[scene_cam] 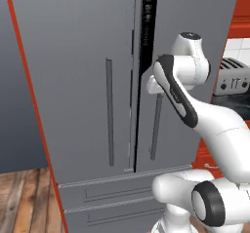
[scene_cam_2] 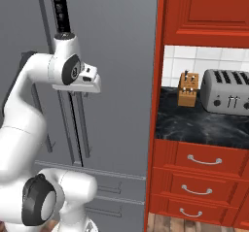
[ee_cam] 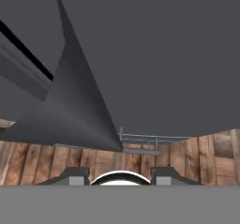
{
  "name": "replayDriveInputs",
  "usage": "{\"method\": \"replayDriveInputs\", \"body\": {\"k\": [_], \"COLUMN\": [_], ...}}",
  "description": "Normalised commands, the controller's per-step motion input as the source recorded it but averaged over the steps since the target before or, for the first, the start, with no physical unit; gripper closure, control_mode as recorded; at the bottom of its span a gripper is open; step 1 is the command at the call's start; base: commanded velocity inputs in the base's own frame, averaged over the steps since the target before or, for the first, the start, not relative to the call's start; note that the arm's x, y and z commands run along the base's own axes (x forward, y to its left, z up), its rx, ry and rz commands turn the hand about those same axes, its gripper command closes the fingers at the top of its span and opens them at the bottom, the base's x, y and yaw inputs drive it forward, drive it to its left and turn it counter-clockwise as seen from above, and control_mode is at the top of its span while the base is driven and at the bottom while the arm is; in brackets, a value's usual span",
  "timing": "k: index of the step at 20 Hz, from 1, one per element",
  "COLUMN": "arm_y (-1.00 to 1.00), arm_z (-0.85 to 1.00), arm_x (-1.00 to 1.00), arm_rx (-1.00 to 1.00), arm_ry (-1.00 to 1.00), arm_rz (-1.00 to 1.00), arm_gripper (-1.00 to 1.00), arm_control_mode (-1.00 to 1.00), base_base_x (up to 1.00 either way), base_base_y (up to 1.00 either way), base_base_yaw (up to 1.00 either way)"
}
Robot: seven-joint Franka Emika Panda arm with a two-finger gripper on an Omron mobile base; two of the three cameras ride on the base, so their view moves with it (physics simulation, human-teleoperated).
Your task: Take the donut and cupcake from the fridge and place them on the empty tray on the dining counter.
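Right, the fridge (scene_cam: 93, 86) has its doors almost closed, a dark gap showing between them, and the gripper (scene_cam_2: 78, 92) sits up against the right door's handle (scene_cam: 155, 127). Whether its fingers are clamped on the bar or just beside it, I cannot tell. Opening looks like the step; next comes a firm grasp and outward pull. Donut and cupcake are presumably inside.

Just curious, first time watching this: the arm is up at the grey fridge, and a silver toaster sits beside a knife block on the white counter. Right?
Not quite: the counter is black marble-patterned, not white, as the right base view shows. The toaster does sit beside the knife block, right of the fridge.
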Motion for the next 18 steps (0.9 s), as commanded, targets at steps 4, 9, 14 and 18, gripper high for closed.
{"method": "replayDriveInputs", "body": {"k": [4, 9, 14, 18], "arm_y": [0.03, 0.25, 0.45, 0.36], "arm_z": [0.0, 0.0, 0.01, 0.0], "arm_x": [-0.46, -0.63, -0.27, -0.08], "arm_rx": [-0.02, -0.02, -0.05, -0.01], "arm_ry": [-0.14, -0.37, -0.39, -0.17], "arm_rz": [0.0, 0.0, 0.0, 0.0], "arm_gripper": [-1.0, -1.0, -1.0, -1.0], "arm_control_mode": [-1.0, -1.0, -1.0, -1.0], "base_base_x": [0.0, 0.0, 0.0, 0.0], "base_base_y": [0.0, 0.0, 0.0, 0.0], "base_base_yaw": [0.0, 0.0, 0.0, 0.0]}}
